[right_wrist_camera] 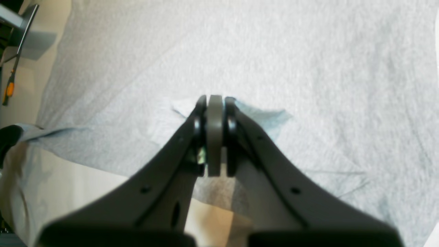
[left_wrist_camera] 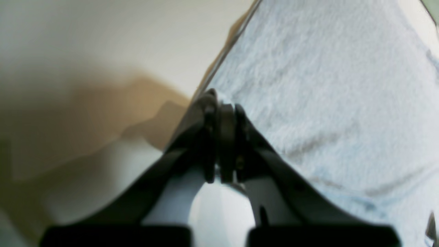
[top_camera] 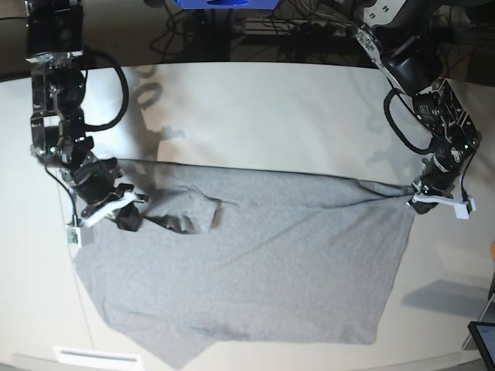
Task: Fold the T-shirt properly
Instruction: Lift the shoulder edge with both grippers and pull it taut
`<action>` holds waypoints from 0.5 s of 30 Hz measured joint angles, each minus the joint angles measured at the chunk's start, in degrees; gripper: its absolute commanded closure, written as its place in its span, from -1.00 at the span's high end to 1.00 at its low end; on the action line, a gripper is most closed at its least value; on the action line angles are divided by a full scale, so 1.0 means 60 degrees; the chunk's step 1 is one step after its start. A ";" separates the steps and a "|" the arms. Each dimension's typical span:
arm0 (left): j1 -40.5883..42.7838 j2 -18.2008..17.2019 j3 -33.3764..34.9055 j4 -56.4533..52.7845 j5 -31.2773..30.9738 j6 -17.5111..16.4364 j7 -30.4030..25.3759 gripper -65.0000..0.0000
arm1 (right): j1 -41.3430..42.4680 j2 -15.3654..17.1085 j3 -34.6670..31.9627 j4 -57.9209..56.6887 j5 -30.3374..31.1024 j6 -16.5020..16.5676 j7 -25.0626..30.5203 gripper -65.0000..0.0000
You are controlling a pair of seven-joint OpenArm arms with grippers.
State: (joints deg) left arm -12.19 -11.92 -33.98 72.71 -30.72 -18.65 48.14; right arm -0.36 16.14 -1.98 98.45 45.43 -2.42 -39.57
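The heather-grey T-shirt lies spread on the pale table with its plain side up. Its far edge is stretched in a line between the two arms. My left gripper is at the shirt's far right corner, shut on the cloth there. In the left wrist view, the jaws of this gripper stand together at the T-shirt edge. My right gripper is shut on a bunched fold at the shirt's far left. The right wrist view shows the gripper pinching a small tuft of the T-shirt.
Cables and a blue object sit beyond the table's far edge. A dark device lies at the front right corner. An orange-handled tool lies off the shirt's side. A white strip sits at the front left.
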 measured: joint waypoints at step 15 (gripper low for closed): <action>0.0000 -0.0291 -0.0080 -0.0004 0.0018 0.0007 -0.0127 -0.09 | 0.0000 0.0000 -0.0029 0.0000 -0.0004 0.0000 0.0437 -0.20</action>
State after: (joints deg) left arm -12.19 -13.67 -34.46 72.69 -30.61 -18.61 47.37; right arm -0.36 16.14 -2.15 98.45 45.41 -2.42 -36.95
